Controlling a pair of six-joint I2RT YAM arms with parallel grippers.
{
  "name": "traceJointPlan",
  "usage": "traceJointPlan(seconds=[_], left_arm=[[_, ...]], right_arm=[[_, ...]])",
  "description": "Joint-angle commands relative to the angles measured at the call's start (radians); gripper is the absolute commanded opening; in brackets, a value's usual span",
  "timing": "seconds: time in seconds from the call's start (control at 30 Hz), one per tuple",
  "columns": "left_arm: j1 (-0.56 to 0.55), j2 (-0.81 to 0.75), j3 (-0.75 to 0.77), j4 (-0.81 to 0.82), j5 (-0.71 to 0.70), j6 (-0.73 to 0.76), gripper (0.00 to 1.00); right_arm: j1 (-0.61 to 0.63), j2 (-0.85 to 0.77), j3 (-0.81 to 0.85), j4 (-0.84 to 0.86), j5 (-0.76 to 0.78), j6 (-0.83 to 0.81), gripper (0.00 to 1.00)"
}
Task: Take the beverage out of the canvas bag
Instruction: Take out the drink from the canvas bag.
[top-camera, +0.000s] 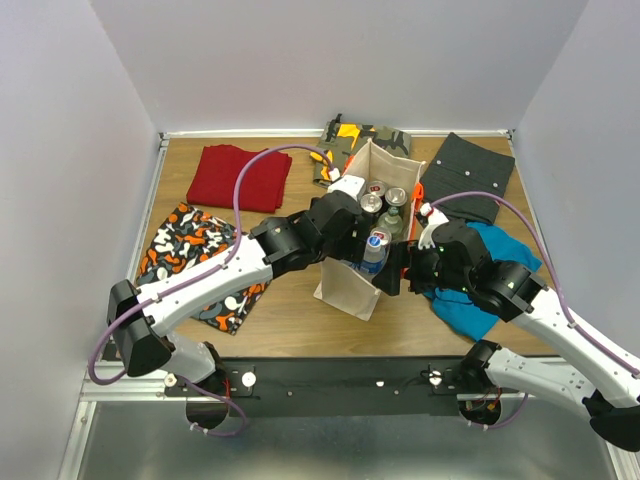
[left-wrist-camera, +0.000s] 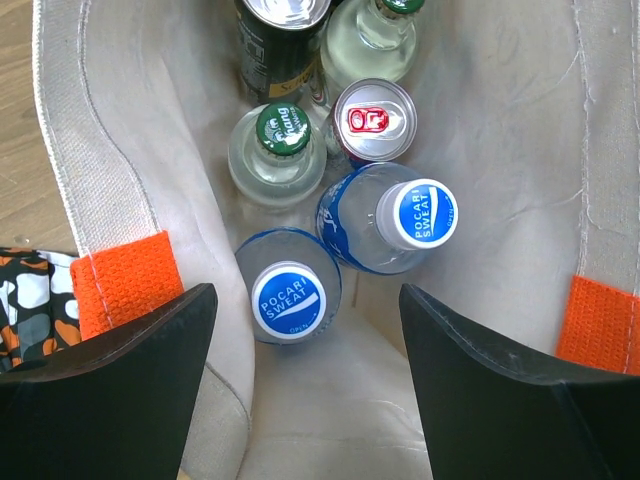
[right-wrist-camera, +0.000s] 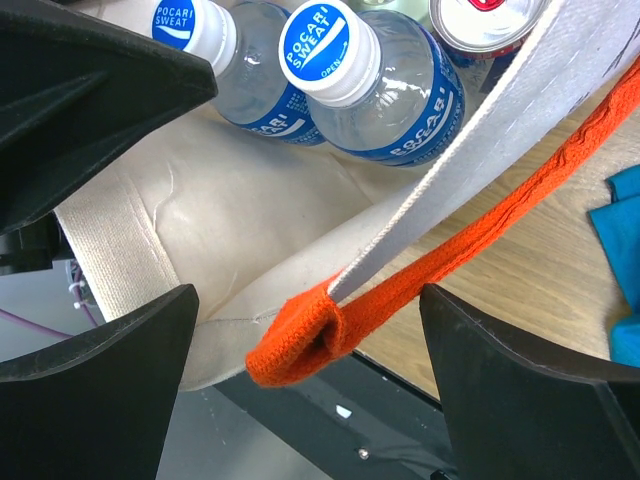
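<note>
The canvas bag stands upright mid-table with its mouth wide. Inside stand two blue-capped Pocari Sweat bottles, a red-tabbed can, two green-capped glass bottles and a dark can. My left gripper hangs open over the bag's mouth, just above the nearer blue cap, and touches no drink. My right gripper is open at the bag's right rim. The orange handle lies loose between its fingers.
Folded clothes ring the bag: red and an orange-black print on the left, camouflage behind, dark grey and blue on the right. White walls enclose the table.
</note>
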Motion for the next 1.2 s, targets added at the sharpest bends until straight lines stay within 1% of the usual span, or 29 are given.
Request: traceJointPlan(seconds=[0.0, 0.3, 0.37, 0.4, 0.43, 0.5, 0.53, 0.63, 0.7, 0.93, 1.17], left_arm=[[0.011, 0.030, -0.029, -0.071, -0.038, -0.019, 0.84], [0.012, 0.081, -0.006, -0.068, -0.047, -0.026, 0.80], [0.012, 0.092, 0.020, -0.100, -0.067, -0.034, 0.76], [0.011, 0.090, 0.057, -0.127, -0.069, -0.039, 0.76], [0.011, 0.078, 0.066, -0.120, -0.062, -0.031, 0.76], [0.014, 0.040, 0.071, -0.088, -0.038, -0.008, 0.81], [0.020, 0.035, 0.082, -0.083, -0.032, 0.009, 0.82], [0.035, 0.087, 0.151, -0.162, -0.023, 0.026, 0.81], [0.034, 0.125, 0.171, -0.192, -0.006, 0.043, 0.79], [0.035, 0.133, 0.140, -0.186, 0.054, 0.058, 0.77], [0.035, 0.141, 0.122, -0.181, 0.089, 0.076, 0.78]], right_arm=[[0.009, -0.005, -0.008, -0.075, 0.006, -0.022, 1.00], [0.007, -0.008, -0.011, -0.076, 0.004, -0.019, 1.00], [0.007, -0.008, -0.011, -0.076, 0.006, -0.021, 1.00], [0.007, -0.008, -0.011, -0.078, 0.007, -0.021, 1.00], [0.007, -0.008, -0.008, -0.081, 0.009, -0.021, 1.00], [0.007, -0.010, -0.008, -0.085, 0.013, -0.019, 1.00], [0.009, -0.011, -0.009, -0.082, 0.015, -0.018, 1.00], [0.007, -0.007, -0.008, -0.078, 0.013, -0.019, 1.00], [0.009, -0.004, -0.009, -0.076, 0.015, -0.021, 1.00], [0.009, -0.002, -0.011, -0.076, 0.021, -0.024, 1.00], [0.007, 0.007, -0.017, -0.072, 0.021, -0.027, 1.00]])
